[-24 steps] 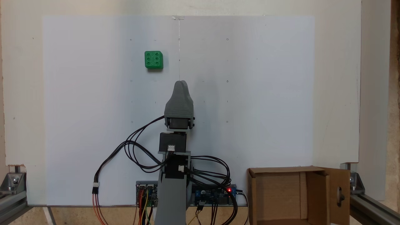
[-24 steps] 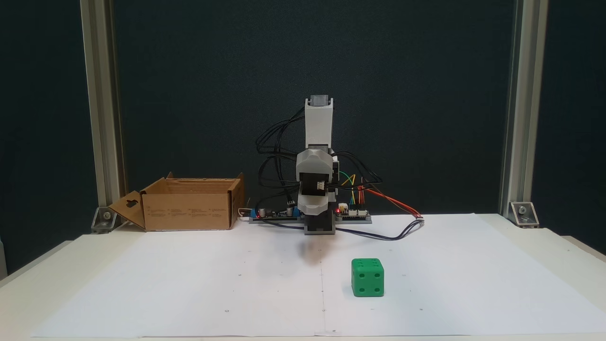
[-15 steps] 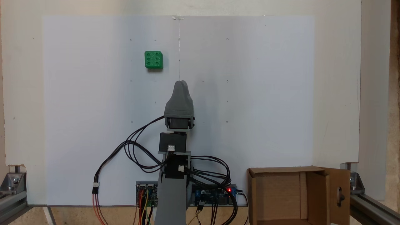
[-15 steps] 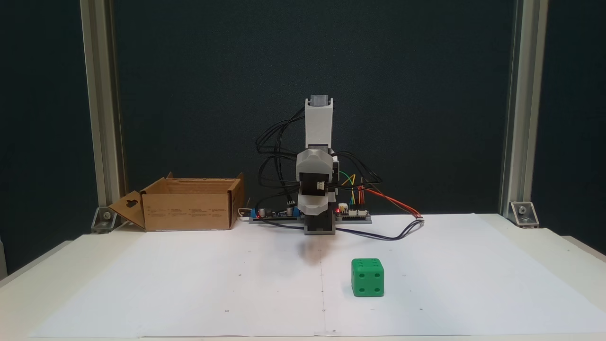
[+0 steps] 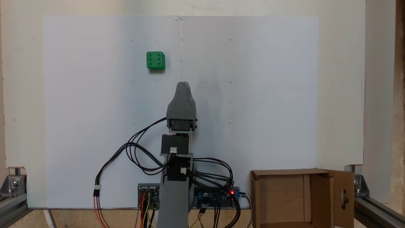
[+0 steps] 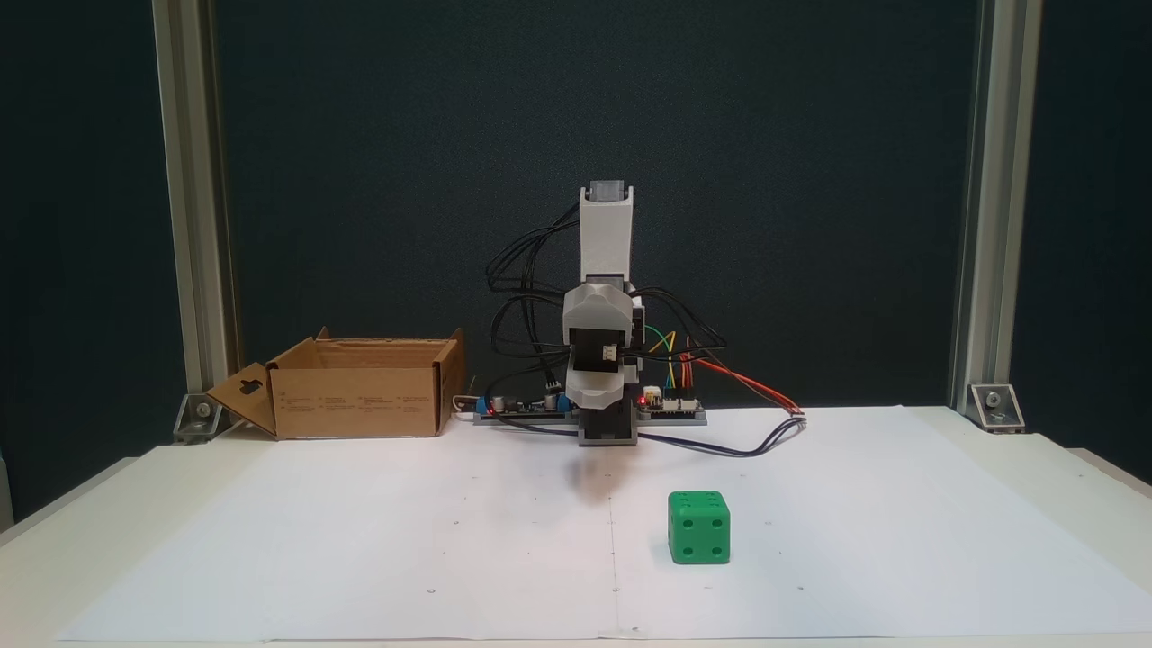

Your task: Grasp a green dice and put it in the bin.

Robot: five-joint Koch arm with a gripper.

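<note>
The green dice (image 5: 155, 60) sits on the white sheet, six pips up in a fixed view, far from the arm's base and a little left of the sheet's centre line. In the other fixed view the dice (image 6: 698, 526) stands near the front, right of centre. My grey gripper (image 5: 183, 85) hangs folded in front of the arm, well short of the dice, with nothing seen in it. One jaw covers the other, so the gap is hidden; the gripper (image 6: 596, 407) points forward, nearly level. The brown cardboard bin (image 5: 284, 172) stands open beside the base, its slotted flap (image 6: 241, 394) folded outward.
Control boards (image 5: 218, 197) and looping cables (image 5: 139, 148) lie around the arm's base. Aluminium posts (image 6: 193, 225) (image 6: 981, 207) stand at the table's rear corners. The white sheet (image 5: 253, 95) covers most of the table.
</note>
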